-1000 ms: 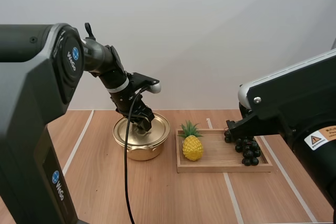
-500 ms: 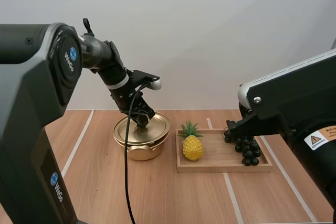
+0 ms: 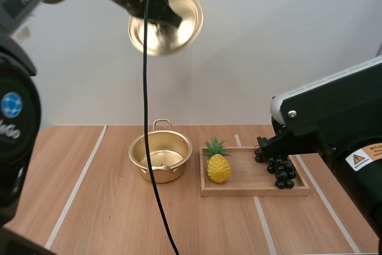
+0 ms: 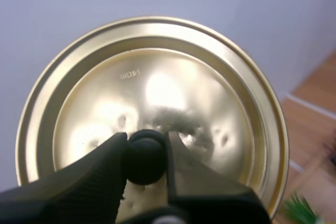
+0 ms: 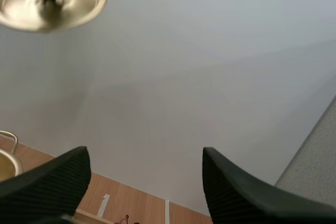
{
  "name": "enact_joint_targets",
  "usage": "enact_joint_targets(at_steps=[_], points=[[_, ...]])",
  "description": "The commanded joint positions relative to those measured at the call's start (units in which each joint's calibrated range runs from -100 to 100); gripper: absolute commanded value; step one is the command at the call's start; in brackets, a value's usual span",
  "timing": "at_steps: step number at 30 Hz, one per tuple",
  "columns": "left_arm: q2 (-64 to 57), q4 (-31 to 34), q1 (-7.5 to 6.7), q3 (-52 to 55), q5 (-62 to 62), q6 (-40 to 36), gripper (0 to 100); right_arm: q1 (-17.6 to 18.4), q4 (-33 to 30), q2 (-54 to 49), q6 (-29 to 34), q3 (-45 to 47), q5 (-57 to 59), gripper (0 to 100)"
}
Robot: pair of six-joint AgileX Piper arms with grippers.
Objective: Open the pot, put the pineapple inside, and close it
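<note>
Wooden table (image 3: 119, 207) with the uncovered pot (image 3: 161, 174); its lid (image 3: 179, 34) is being held high above.
The knob (image 4: 144, 156) is being pinched by the left gripper (image 3: 162, 15), the lid's stamp unreadable; the right gripper (image 5: 144, 174) is being held wide apart, empty; the pineapple (image 3: 218, 165) is standing on the tray (image 3: 250, 190).

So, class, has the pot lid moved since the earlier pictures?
Yes: the lid, held in the left gripper, has risen high above the unmoved pot.

Lid's knob (image 4: 144, 156) partly behind left fingers (image 4: 89, 174)
</note>
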Motion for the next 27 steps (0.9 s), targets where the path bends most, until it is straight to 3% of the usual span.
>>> enact_joint_targets(at_steps=[1, 11, 14, 22, 27], points=[[-4.35, -5.61, 0.01, -5.25, -17.84, -0.36, 0, -0.21, -0.15, 0.00, 0.21, -0.62, -0.56, 100], [-13.49, -11.96, 0.01, -10.80, -60.18, -0.36, 0, -0.21, 0.61, 0.24, 11.58, -0.62, 7.36, 100], [-15.39, -13.11, 0.01, -10.80, -69.65, -0.36, 0, -0.21, 2.78, 2.05, 11.68, -0.62, 8.64, 100], [-18.40, -11.63, 0.01, -10.99, -86.35, -1.95, 0, -0.05, 16.37, 19.02, 2.05, -1.47, 10.23, 100], [-18.52, -8.13, 0.01, -12.30, -85.94, -1.95, 0, -0.13, 26.56, 32.99, -3.21, -7.91, 27.48, 100]])
